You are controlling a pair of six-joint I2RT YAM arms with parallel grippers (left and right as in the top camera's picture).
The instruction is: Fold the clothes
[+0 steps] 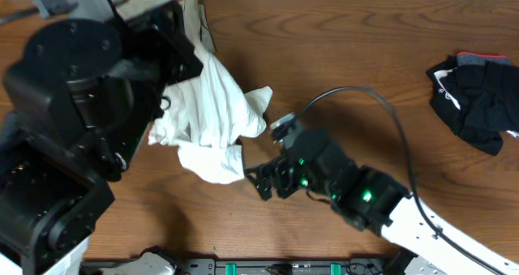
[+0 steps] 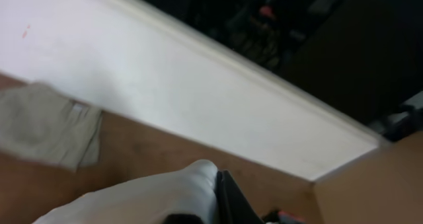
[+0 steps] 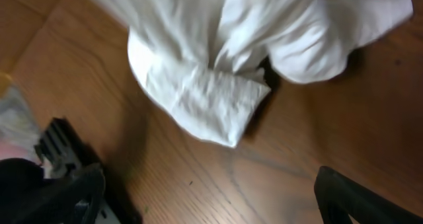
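Note:
The white T-shirt hangs bunched from my left gripper, its lower folds resting on the wooden table. In the left wrist view white cloth is pressed against the dark finger of my left gripper, which is shut on it. My right gripper is open and empty just below the shirt's lower edge. In the right wrist view its fingers are spread wide over bare wood, with the shirt ahead. The black bundle lies at the far right. The khaki trousers lie by the wall.
The bulky left arm covers the table's left side. A black cable loops over the table from the right arm. A white wall borders the table's far edge. A black rail runs along the front edge.

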